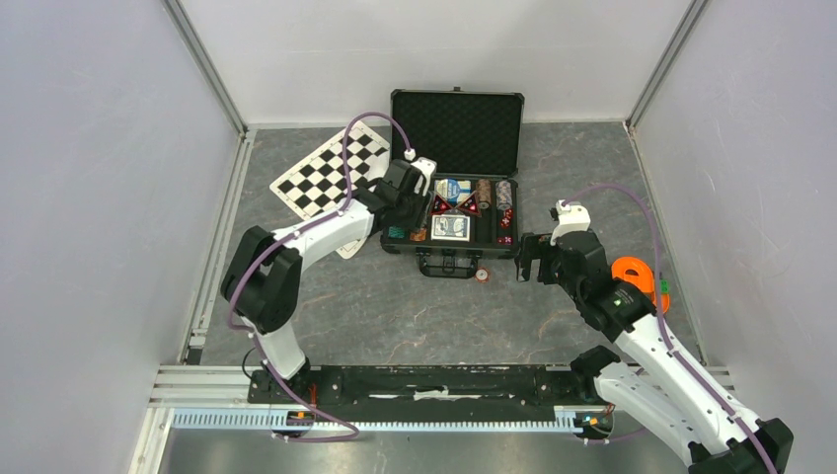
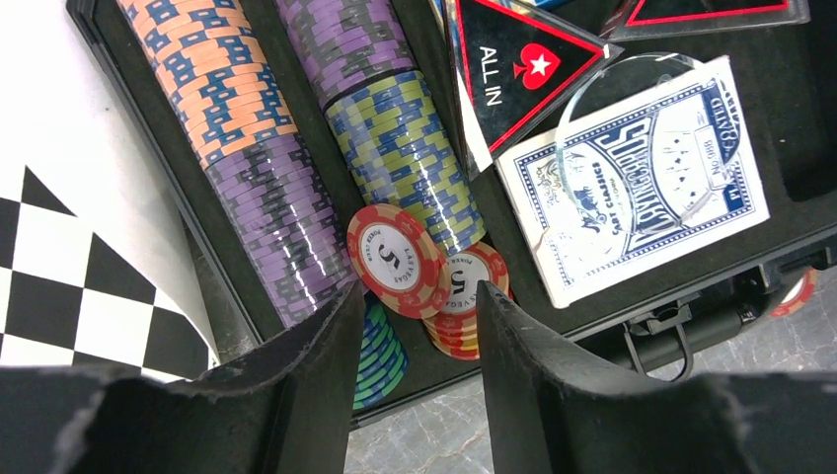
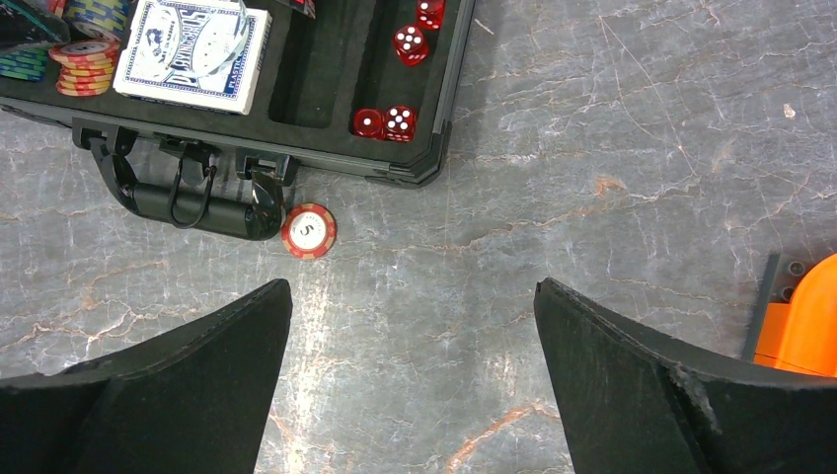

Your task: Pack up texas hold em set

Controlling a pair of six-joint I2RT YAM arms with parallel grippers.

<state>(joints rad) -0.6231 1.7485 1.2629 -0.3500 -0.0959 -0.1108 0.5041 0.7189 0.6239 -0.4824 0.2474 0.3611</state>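
Observation:
The black case [image 1: 456,128] lies open, lid up at the back. In the left wrist view its foam slots hold rows of chips [image 2: 266,197], a blue card deck [image 2: 632,188] and an "ALL IN" button [image 2: 513,69]. My left gripper [image 2: 419,288] hovers over the case's near-left corner [image 1: 410,222], jaws part way apart. A tilted red chip [image 2: 395,259] and a short red stack [image 2: 464,321] sit just past its tips, and nothing is clearly pinched. My right gripper [image 3: 413,286] is wide open over bare table [image 1: 533,259]. A loose red chip [image 3: 308,230] lies by the case handle [image 3: 188,202].
Red dice [image 3: 400,120] sit in the case's right slot. A black-and-white checkered board [image 1: 331,173] lies left of the case. An orange object [image 1: 634,275] sits right of my right arm, at that wrist view's edge [image 3: 809,326]. Grey walls enclose the table.

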